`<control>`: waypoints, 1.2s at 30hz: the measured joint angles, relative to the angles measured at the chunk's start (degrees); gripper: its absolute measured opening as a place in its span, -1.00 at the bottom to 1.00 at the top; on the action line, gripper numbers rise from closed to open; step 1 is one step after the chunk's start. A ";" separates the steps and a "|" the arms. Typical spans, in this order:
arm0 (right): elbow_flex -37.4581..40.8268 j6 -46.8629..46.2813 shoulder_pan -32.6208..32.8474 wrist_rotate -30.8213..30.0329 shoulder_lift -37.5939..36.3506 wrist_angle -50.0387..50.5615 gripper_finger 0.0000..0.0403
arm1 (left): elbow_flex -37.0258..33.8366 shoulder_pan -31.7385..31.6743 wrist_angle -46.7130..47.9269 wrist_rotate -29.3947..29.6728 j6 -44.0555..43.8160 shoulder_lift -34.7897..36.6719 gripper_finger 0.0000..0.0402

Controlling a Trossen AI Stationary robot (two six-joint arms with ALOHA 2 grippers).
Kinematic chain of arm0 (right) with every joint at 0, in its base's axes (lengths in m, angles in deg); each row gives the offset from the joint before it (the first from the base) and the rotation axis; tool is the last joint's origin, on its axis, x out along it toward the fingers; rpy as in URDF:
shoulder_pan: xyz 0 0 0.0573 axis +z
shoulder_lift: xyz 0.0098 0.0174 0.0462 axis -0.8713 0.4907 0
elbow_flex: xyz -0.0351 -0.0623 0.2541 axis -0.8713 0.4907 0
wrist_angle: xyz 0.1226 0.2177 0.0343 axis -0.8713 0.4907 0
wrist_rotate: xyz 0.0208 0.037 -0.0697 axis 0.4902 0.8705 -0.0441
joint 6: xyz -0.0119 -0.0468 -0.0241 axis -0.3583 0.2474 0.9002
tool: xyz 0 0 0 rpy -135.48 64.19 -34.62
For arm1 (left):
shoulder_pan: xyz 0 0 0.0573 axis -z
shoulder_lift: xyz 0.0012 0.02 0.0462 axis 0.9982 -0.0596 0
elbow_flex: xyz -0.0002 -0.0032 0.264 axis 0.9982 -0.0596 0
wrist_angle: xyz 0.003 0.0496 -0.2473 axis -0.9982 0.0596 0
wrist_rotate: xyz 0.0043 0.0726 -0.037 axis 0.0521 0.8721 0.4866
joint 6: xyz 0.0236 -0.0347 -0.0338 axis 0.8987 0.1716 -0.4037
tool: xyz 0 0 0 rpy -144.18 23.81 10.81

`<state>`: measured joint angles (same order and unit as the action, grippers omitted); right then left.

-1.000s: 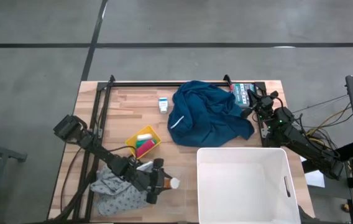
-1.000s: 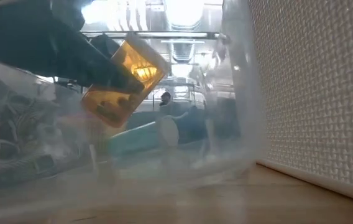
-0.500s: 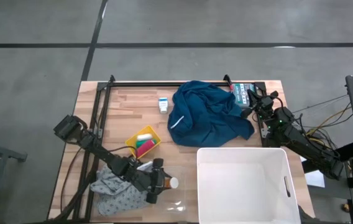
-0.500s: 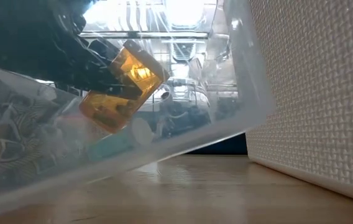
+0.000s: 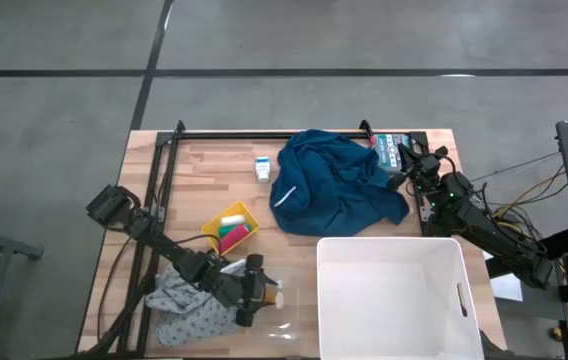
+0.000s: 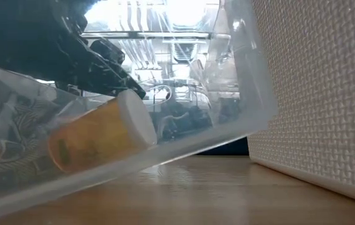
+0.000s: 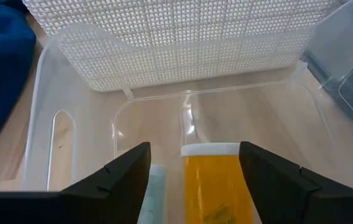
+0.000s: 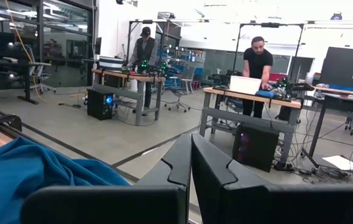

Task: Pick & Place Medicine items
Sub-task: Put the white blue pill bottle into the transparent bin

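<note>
The left jaws [image 7: 192,171] are standing apart at the near-left part of the desk [image 5: 204,170], and the orange-amber bottle [image 7: 217,186] is lying between the two fingers [image 7: 123,180] without either one visibly pressing it, so I am judging it as just let go rather than gripped. Its long axis is running straight ahead from the jaws, white cap leading, toward the white bin [image 5: 394,295]. In the low view the bottle [image 6: 96,134] is resting on its side on the tilted floor of a clear plastic tray [image 6: 227,134], with the left gripper's dark fingers [image 6: 102,65] hovering just above and behind it.

The left arm is much the nearer one to this item. The right jaws [image 8: 191,180] are pressed together and are waiting at the far-right edge of the desk, beyond the blue cloth [image 5: 334,185].

The high view is showing the layout but hardly the tray, which is reading only as a faint sheen beside the bin; there the bottle [image 5: 272,295] is a small pale speck at the fingertips. Only the low view is showing that the tray is tipped up, and only the left wrist view is showing the gap on each side of the bottle. The small white carton [image 5: 262,168] is lying well apart, at the far side of the desk, just beside the blue cloth.
</note>
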<state>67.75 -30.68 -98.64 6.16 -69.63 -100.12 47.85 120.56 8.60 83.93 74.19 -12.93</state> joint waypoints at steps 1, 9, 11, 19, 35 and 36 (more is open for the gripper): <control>0.00 0.00 -0.01 -0.02 0.00 0.00 -0.96 | 0.02 0.00 -0.05 0.00 -0.02 0.00 0.28; 0.00 0.00 -0.02 0.00 0.00 0.00 -0.96 | 0.02 0.00 -0.14 0.00 -0.02 0.00 0.39; 0.00 0.00 -0.01 -0.01 0.00 -0.02 -0.96 | 0.02 0.00 -0.14 0.00 -0.02 0.00 0.40; 0.00 0.00 -0.01 -0.02 0.00 0.00 -0.96 | 0.02 0.00 -0.16 0.00 0.00 0.00 0.40; 0.00 0.00 -0.02 -0.02 0.02 0.00 -0.96 | 0.44 0.03 0.05 -0.02 -0.28 3.89 0.40; 0.00 0.02 0.00 0.00 0.02 0.00 -0.96 | 0.43 0.04 0.30 -0.02 -0.28 4.66 0.40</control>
<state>67.75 -30.66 -98.63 6.16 -69.62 -100.12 48.28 120.60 8.90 83.91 73.90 -8.27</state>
